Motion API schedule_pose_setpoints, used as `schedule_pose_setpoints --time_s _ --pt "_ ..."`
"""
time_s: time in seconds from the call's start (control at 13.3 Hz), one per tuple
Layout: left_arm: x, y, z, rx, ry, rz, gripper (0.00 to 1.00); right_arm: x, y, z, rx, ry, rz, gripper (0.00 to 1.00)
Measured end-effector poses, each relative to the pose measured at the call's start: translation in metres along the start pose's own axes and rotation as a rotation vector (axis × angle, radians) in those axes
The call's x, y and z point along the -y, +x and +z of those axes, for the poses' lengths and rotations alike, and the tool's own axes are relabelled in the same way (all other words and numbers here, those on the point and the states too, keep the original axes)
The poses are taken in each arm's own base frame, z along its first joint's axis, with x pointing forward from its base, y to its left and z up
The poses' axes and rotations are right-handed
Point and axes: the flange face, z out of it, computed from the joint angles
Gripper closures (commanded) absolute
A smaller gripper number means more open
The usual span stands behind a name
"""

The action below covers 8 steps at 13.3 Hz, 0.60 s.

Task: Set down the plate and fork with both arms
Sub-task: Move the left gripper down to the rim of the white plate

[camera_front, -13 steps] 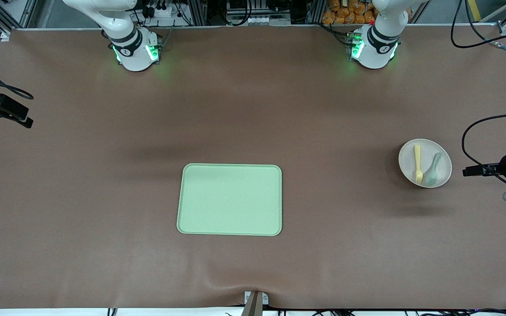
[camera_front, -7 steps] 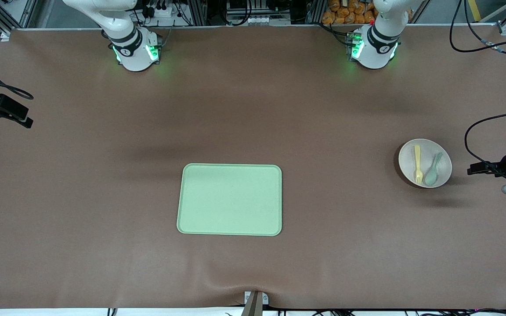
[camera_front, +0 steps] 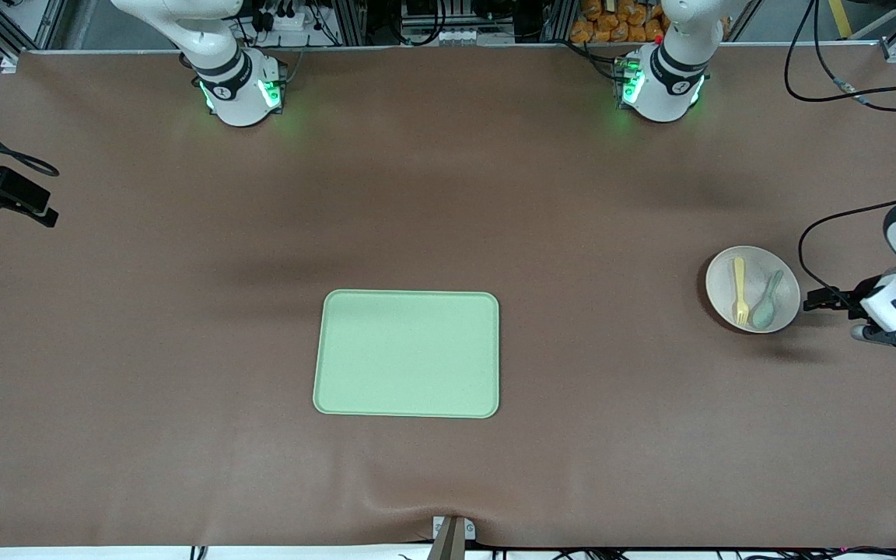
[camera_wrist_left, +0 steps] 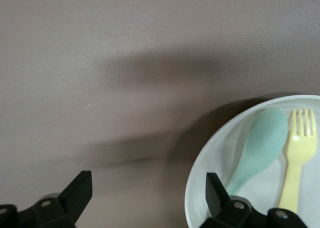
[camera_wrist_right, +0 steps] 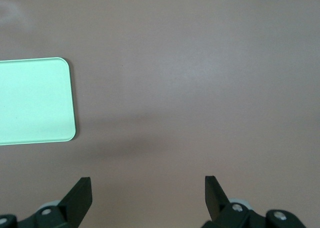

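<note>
the plate sits on the brown table toward the left arm's end, well apart from the pale-green tray, which lies flat near the middle of the table. the fork lies in the plate with its tines pointing toward the front camera, and a pale grey-green spoon lies just beside it in the same plate, its bowl also toward the front camera. in the left wrist view the plate shows only in part, with the spoon and fork side by side, close together

the left gripper hangs low over the bare table just beside the plate's rim, on the side toward the left arm's end of the table. whether it touches the rim cannot be told. its jaws stand wide apart in the left wrist view, where the gripper holds nothing; one fingertip shows over the plate's edge, the other over bare table

the right gripper shows partly at the left edge of the front view. in the right wrist view its jaws are spread wide with nothing between them, above bare brown table, with a corner of the tray seen off to one side
</note>
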Motion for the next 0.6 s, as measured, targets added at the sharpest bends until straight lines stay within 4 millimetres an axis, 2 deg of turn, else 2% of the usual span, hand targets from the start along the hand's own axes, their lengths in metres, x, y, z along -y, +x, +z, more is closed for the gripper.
schedule_pose_setpoints --time_s 0.22,0.6 --pt "-0.012 -0.006 0.017 -0.014 0.003 0.010 0.00 0.000 0.000 0.000 0.000 0.000 0.001 0.00" --pt "-0.027 -0.008 0.020 -0.007 0.012 0.045 0.00 -0.001 0.000 0.000 0.000 0.000 0.001 0.00"
